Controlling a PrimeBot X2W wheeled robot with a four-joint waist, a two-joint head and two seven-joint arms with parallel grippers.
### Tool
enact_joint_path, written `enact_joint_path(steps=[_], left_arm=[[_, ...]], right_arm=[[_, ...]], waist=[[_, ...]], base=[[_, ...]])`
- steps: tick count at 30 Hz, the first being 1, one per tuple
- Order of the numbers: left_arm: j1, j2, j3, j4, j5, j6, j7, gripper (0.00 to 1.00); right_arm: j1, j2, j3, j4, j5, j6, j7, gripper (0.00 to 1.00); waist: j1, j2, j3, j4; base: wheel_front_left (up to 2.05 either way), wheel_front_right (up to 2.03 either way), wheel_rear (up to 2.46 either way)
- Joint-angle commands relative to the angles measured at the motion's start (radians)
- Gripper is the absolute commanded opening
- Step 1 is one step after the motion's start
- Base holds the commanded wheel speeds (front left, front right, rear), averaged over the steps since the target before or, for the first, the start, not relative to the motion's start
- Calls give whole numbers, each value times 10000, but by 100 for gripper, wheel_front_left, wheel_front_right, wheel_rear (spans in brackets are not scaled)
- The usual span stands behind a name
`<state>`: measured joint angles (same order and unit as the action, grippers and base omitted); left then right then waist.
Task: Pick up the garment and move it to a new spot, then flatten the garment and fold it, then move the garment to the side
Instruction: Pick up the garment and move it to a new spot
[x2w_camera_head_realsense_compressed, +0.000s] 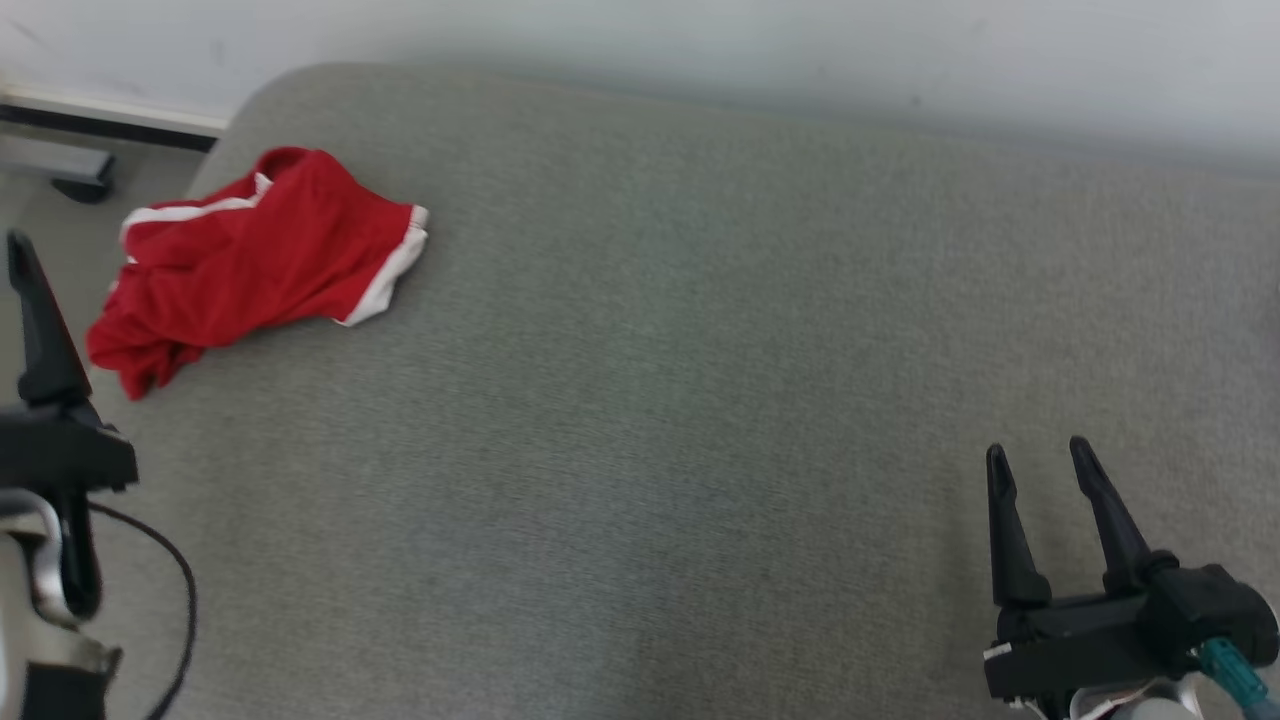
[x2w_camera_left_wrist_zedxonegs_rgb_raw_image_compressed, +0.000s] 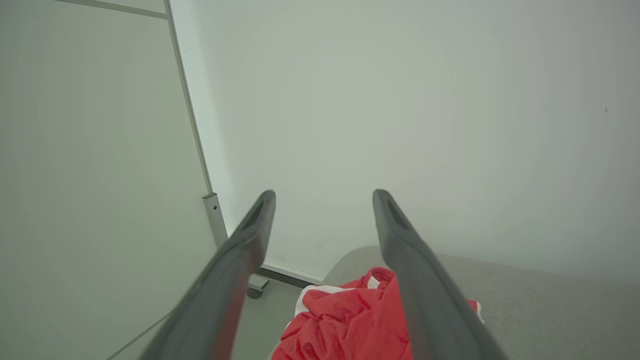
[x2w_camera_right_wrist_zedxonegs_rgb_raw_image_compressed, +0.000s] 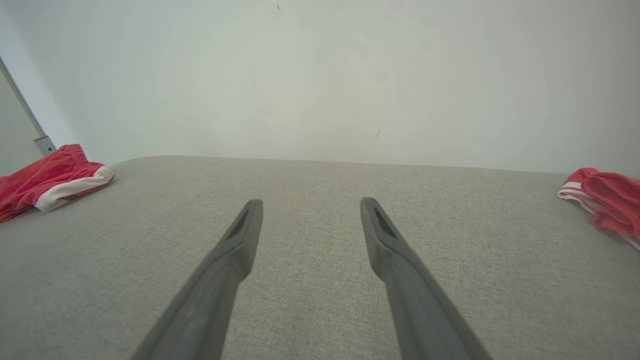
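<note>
**Head, left wrist and right wrist views.**

**Garments, two.** The garment (x2w_camera_head_realsense_compressed: 250, 260) is red with white trim. It lies crumpled at the far left corner of the grey cushion (x2w_camera_head_realsense_compressed: 650, 400), with its left part at the cushion's edge. A second garment (x2w_camera_right_wrist_zedxonegs_rgb_raw_image_compressed: 607, 197), also red with white trim, lies on the same cushion at the right margin of the right wrist view, well apart from the first.

**Grippers, two.**
- **Left gripper (x2w_camera_left_wrist_zedxonegs_rgb_raw_image_compressed: 324, 194):** The fingers are spread and empty. In the left wrist view the red cloth lies below and between them. In the head view one finger (x2w_camera_head_realsense_compressed: 35, 310) rises at the left margin, just beside the garment and apart from it.
- **Right gripper (x2w_camera_head_realsense_compressed: 1038, 448):** The fingers are spread and empty, over bare cushion at the near right. It is well apart from both garments.

**Surroundings.** One black cable (x2w_camera_head_realsense_compressed: 180, 590) loops beside the left arm. A pale wall (x2w_camera_head_realsense_compressed: 700, 40) stands behind the cushion. To its left is a white panel (x2w_camera_left_wrist_zedxonegs_rgb_raw_image_compressed: 100, 125) on a grey post (x2w_camera_left_wrist_zedxonegs_rgb_raw_image_compressed: 212, 220).
</note>
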<state>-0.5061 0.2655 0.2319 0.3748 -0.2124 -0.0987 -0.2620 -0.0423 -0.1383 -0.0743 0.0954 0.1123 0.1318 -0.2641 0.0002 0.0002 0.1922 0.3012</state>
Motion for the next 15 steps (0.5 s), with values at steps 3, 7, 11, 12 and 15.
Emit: enact_joint_path(steps=[3, 7, 11, 12, 15], left_arm=[[-1039, 453, -123, 640, -19, -120, 63, 100], [-2017, 841, -207, 1427, -205, -182, 137, 100], [-2793, 1204, -422, 2474, -312, -240, 339, 100], [-3011, 1307, -464, 2705, -351, -242, 360, 100], [-3492, 1534, -583, 3518, -512, -284, 567, 100]], right_arm=[[-306, -71, -60, -522, -116, -26, 2, 100], [-442, -53, -162, -1199, -293, -26, 113, 100], [-479, -14, -266, -1885, -434, -26, 337, 100], [-495, 21, -284, -2069, -468, -26, 372, 100], [-530, 18, -353, -2468, -494, -26, 518, 100]], waist=[[-2, -2, 1518, -1264], [-2, -2, 2046, -1641], [-2, -2, 2433, -1941], [-2, -2, 2506, -2003], [-2, -2, 2691, -2148]], base=[[0, 0, 0], [0, 0, 0], [0, 0, 0], [0, 0, 0], [0, 0, 0]])
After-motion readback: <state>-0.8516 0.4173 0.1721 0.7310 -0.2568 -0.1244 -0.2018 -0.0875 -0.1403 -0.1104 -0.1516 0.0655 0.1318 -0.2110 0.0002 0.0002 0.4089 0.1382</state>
